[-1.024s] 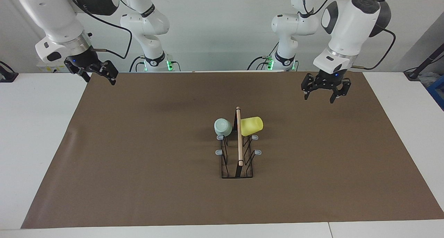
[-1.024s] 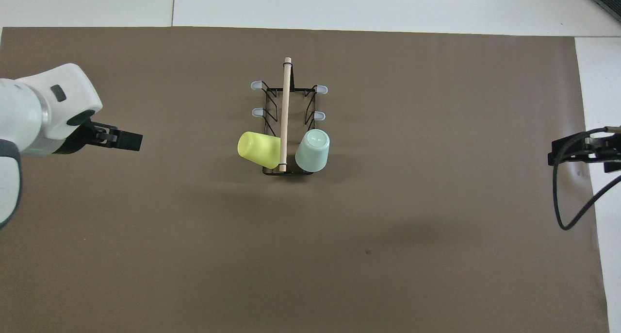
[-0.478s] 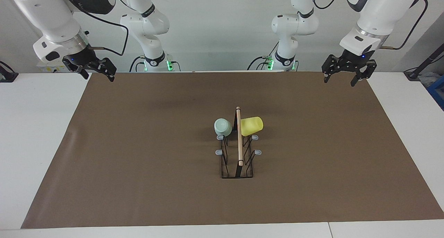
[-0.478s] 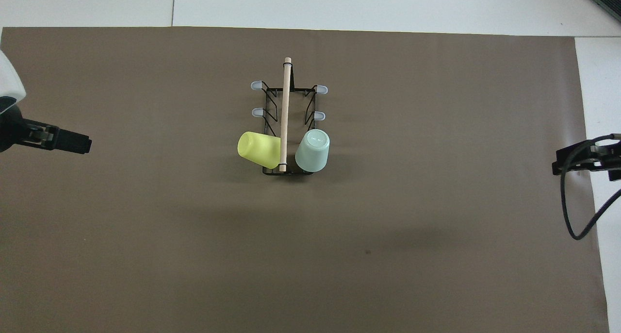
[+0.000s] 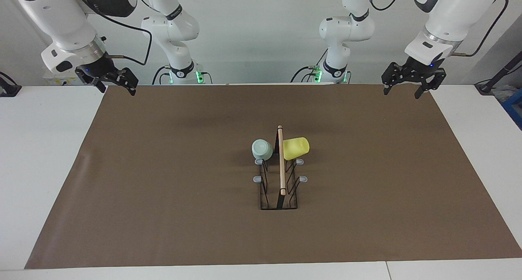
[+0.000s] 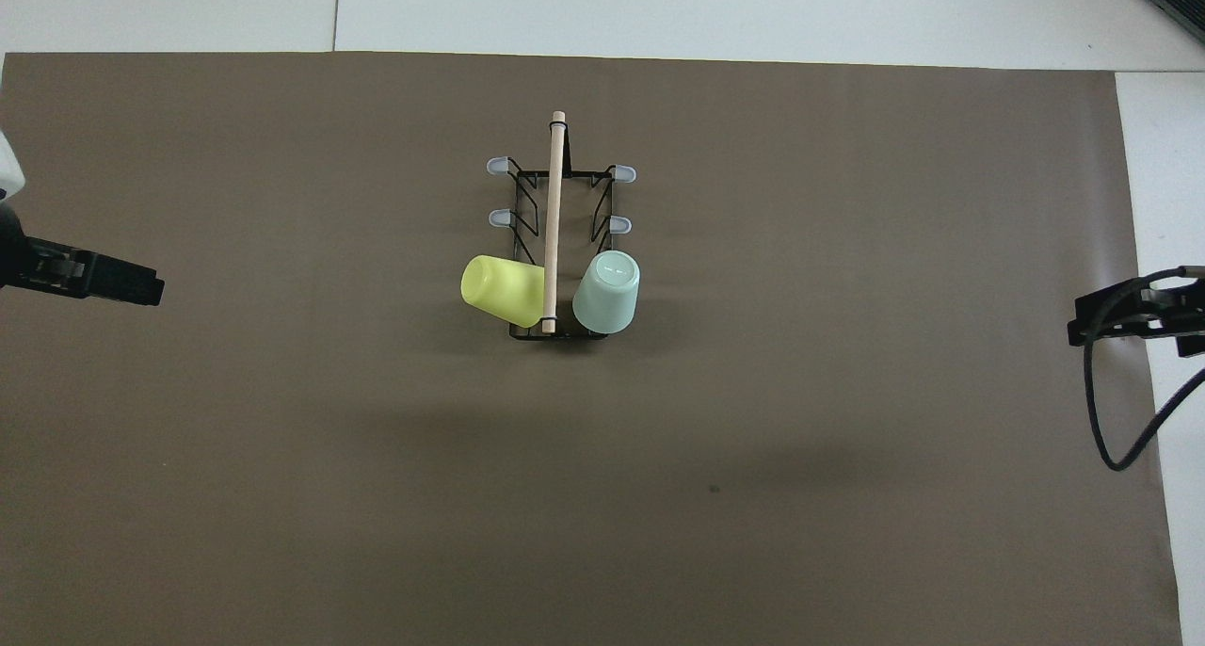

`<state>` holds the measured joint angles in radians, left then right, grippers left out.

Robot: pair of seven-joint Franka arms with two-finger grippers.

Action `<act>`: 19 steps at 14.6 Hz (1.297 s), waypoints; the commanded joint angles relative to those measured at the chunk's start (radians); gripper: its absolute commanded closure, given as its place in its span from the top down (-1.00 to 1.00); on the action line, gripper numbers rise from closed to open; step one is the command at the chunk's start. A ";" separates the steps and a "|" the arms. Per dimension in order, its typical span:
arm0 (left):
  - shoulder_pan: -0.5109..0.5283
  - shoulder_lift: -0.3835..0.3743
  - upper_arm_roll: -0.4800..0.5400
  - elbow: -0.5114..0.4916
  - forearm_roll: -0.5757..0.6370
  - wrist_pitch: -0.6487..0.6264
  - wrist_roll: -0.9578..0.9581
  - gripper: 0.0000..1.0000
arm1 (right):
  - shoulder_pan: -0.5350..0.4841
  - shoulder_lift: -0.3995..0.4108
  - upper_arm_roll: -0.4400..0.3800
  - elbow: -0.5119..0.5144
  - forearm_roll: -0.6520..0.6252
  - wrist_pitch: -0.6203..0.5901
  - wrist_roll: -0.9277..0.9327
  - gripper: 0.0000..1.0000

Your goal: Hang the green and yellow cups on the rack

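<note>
Both cups are on the rack (image 5: 279, 178), at its robot-side end, one each side of the wooden rod handle (image 5: 281, 159). Green cup (image 5: 262, 149) sits on the prong toward the right arm's end of the table, base up and tilted outward. Yellow cup (image 5: 296, 148) sits on the prong toward the left arm's end, leaning further over, almost sideways, base pointing away from the rod. In the overhead view the yellow cup (image 6: 502, 289) and green cup (image 6: 607, 292) both touch or nearly touch the rod; can't tell which. Rack stands upright mid-table on the brown mat (image 5: 163, 182), long axis running toward/away from the robots. Four grey-tipped prongs (image 5: 259, 178) are bare: the middle pair and the pair farthest from the robots.

Left gripper (image 5: 405, 85) is up in the air over the mat near its edge at the left arm's end, fingers apart, holding nothing. In the overhead view only its dark tip shows at the frame edge (image 6: 1120, 312). Right gripper (image 5: 117, 85) is up over the mat near its edge at the right arm's end, tilted, fingers apart as far as I can see, nothing between them. Both grippers are well apart from rack and cups.

White tabletop (image 5: 40, 157) shows around the mat.
</note>
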<state>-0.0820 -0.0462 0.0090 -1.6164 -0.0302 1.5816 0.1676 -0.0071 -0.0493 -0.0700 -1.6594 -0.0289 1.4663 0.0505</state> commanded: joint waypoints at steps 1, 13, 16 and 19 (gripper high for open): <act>0.030 0.014 -0.010 0.012 -0.036 -0.014 -0.005 1.00 | 0.004 -0.024 -0.002 -0.026 0.017 0.003 -0.023 1.00; -0.034 0.002 0.037 -0.010 0.013 -0.002 -0.033 1.00 | 0.001 -0.024 -0.002 -0.025 0.017 0.003 -0.023 1.00; -0.033 0.003 0.039 -0.010 0.013 0.001 -0.031 1.00 | -0.001 -0.023 -0.002 -0.028 0.017 0.055 -0.018 1.00; -0.018 0.003 0.040 -0.008 0.015 -0.006 -0.039 1.00 | 0.006 -0.017 0.001 -0.029 0.017 0.130 -0.015 1.00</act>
<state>-0.0899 -0.0369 0.0337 -1.6174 -0.0322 1.5785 0.1488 -0.0037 -0.0500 -0.0690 -1.6623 -0.0268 1.5527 0.0503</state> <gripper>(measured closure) 0.000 0.000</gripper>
